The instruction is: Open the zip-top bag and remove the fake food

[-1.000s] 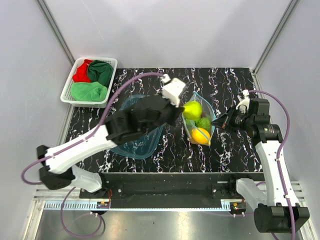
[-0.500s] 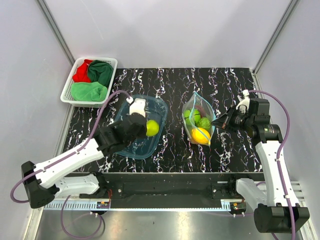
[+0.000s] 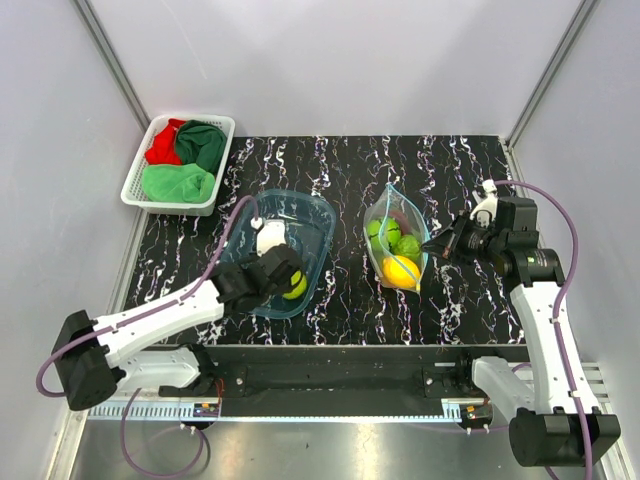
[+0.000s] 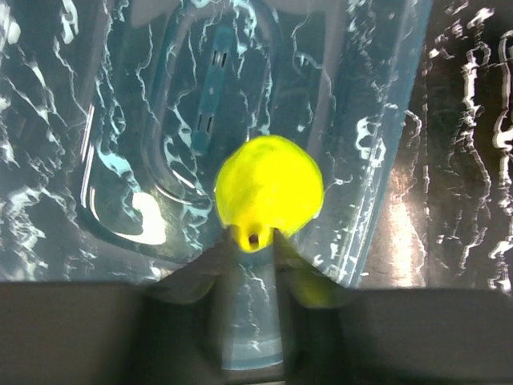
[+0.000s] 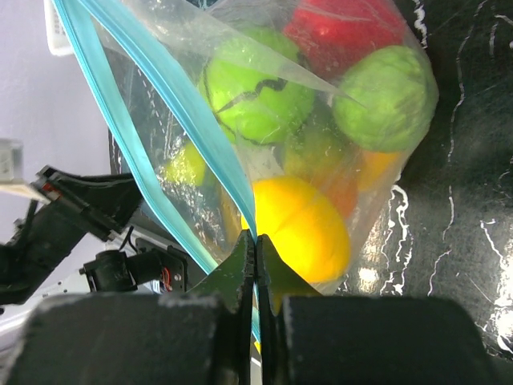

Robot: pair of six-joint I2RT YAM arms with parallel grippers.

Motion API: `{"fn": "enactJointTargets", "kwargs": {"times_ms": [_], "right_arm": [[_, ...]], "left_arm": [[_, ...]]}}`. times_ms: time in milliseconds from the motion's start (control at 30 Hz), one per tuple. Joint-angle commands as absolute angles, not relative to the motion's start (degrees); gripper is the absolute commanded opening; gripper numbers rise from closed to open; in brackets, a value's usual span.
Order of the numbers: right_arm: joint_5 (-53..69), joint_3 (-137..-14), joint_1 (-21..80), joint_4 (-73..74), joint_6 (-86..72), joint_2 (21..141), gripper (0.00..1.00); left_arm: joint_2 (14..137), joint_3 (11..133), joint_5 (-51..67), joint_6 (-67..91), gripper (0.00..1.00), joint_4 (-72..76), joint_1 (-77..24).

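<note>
The clear zip-top bag (image 3: pixel 388 205) with its teal zip strip (image 5: pixel 172 104) stands open on the black marbled table. It holds fake food: green fruits (image 5: pixel 256 92), a red one (image 5: pixel 345 28) and a yellow-orange one (image 5: pixel 300 228). My right gripper (image 3: pixel 432 245) is shut on the bag's right edge by the strip (image 5: pixel 256 243). My left gripper (image 3: pixel 272 277) is low inside the translucent blue tub (image 3: pixel 322 216). Its fingers (image 4: pixel 290 261) stand slightly apart around the stem end of a yellow-green fruit (image 4: pixel 269 186), which rests in the tub (image 4: pixel 385 120).
A white basket (image 3: pixel 133 187) with red and green cloths sits at the back left corner. Grey walls enclose the table on three sides. The right arm stands along the table's right edge.
My left gripper carried the yellow-green fruit from the bag's mouth leftward and down into the blue tub, and its fingers are now parting. The right gripper kept its hold on the bag.
</note>
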State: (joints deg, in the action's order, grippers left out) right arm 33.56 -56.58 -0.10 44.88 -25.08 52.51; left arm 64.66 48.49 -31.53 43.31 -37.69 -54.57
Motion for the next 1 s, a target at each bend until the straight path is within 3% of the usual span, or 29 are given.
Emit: {"fn": "enactJointTargets", "kwargs": {"times_ms": [0,100,133,300,500,633,767,967], "right_arm": [[34.19,-57.04,1.32,43.68,-24.17,51.5,0.0],[34.19,-57.04,1.49,43.68,-23.99,51.42,0.0],[34.19,-57.04,1.41,43.68,-23.99,51.24,0.0],[34.01,-56.51,1.49,43.59,-24.08,50.71,0.0],[34.28,-56.86,1.49,43.5,-23.91,50.54,0.0],[34.8,-56.87,1.58,42.98,-23.99,50.01,0.0],[35.33,-56.86,1.58,42.72,-24.08,50.01,0.0],[35.24,-56.69,1.67,42.8,-23.99,49.4,0.0]], "left_arm": [[64.51,45.88,-31.11,46.32,0.46,-35.77,-54.4],[61.8,45.35,-30.76,46.41,0.69,-35.77,-54.4],[59.87,45.44,-30.59,46.41,0.71,-35.77,-54.49],[55.2,49.82,-29.88,42.55,0.7,-33.06,-57.3],[57.73,58.87,-21.8,34.02,0.66,-16.54,-64.15],[68.07,68.7,-21.18,27.09,0.64,-13.36,-70.73],[77.94,78.82,-19.87,20.49,0.55,-13.62,-73.12],[92.79,96.3,-19.51,18.81,0.58,-22.57,-72.86]]}}
